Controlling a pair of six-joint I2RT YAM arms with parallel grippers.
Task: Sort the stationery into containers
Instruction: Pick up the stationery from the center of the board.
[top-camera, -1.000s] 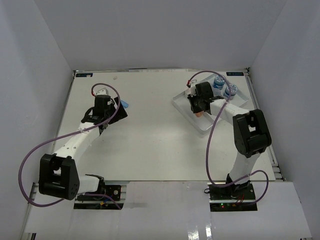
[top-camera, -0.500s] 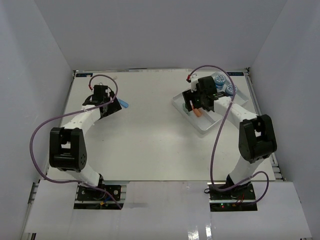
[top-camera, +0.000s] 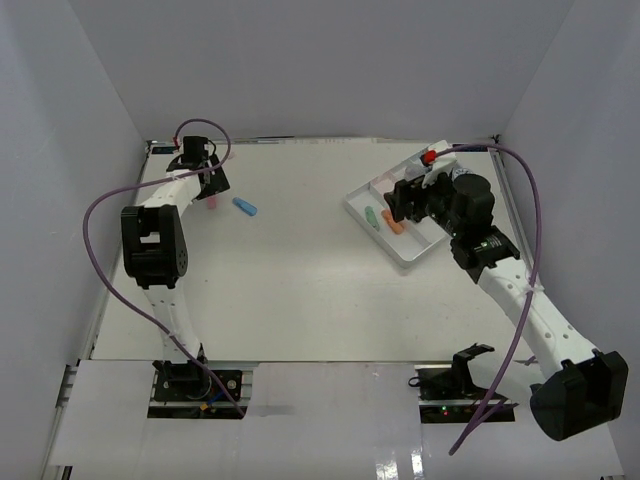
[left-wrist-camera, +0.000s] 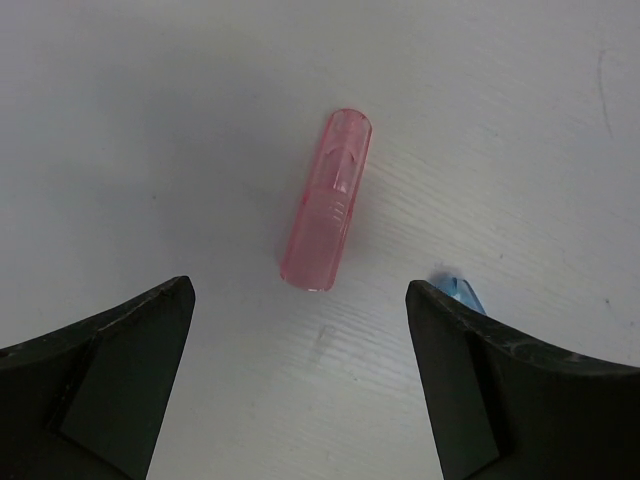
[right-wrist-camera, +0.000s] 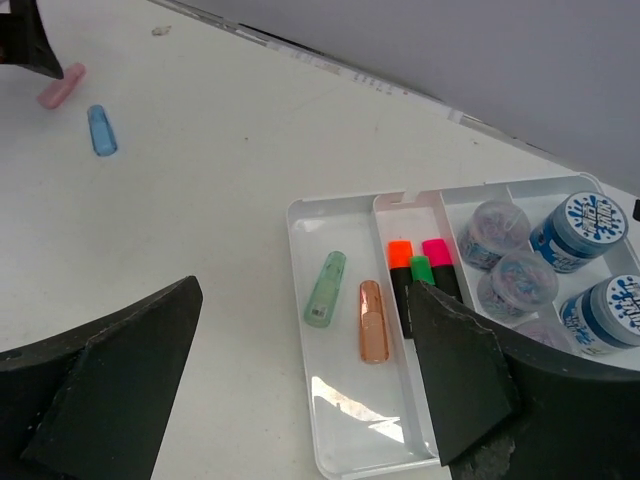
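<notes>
- Left gripper (left-wrist-camera: 298, 290): jaws spread wide, nothing held. It hovers above the bare table (left-wrist-camera: 150, 120).
- Pink marker (left-wrist-camera: 328, 200): lies flat, dead ahead on the gripper's centreline. Its near end sits just between the two fingertips; the rest points away from the wrist.
- Long axis: runs almost square to the closing line, leaning slightly right at the far end. Judgement: you need a short advance and descent with little or no wrist roll.
- Blue marker (left-wrist-camera: 458, 292): just beside the right-hand finger. Watch for a nudge when you lower.
- Left arm pose: stretched up the left side to the far-left corner, wrist tipped down. It is clearly the nearer arm.
- Right gripper (right-wrist-camera: 303, 290): jaws wide, empty, poised above the tray (right-wrist-camera: 345, 420) at far right, well apart from the pink marker.
- The tray already holds markers and jars in separate compartments.
</notes>
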